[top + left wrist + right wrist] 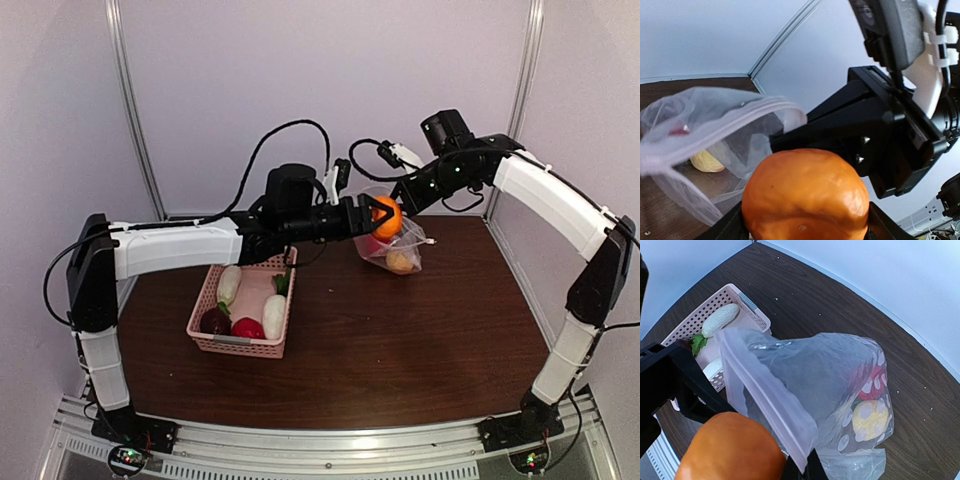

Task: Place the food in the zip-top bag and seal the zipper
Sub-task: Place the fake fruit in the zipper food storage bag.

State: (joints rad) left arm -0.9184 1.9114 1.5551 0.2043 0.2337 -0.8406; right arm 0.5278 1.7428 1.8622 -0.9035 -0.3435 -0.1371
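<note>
Nearest the arm bases, on the left part of the dark wooden desk [400, 340], stands the pink basket [238, 346]. It holds a maroon piece [215, 321] and a red piece [248, 328] at its near end, a white radish [273, 315] beside them, and a second white radish [229, 285] toward its far end, with green leaves between the two.

Beyond the basket, the left hand [384, 217] reaches to the right above the desk with its fingers spread wide around the orange piece [805, 195], one black finger on each side. The fruit sits just at the mouth of the zip-top bag [840, 365], not inside it.

The right hand [402, 192] is pinched tight on the bag's upper edge at the zipper [770, 390] and lifts it so that the mouth gapes toward the orange piece. Its black body crowds close beside the fruit. The bag's lower part rests on the desk, with a yellow piece [867, 420] and a second red piece [872, 385] lying inside. The slider tab is not clearly visible.

Behind it all rises the pale back wall [320, 80].
</note>
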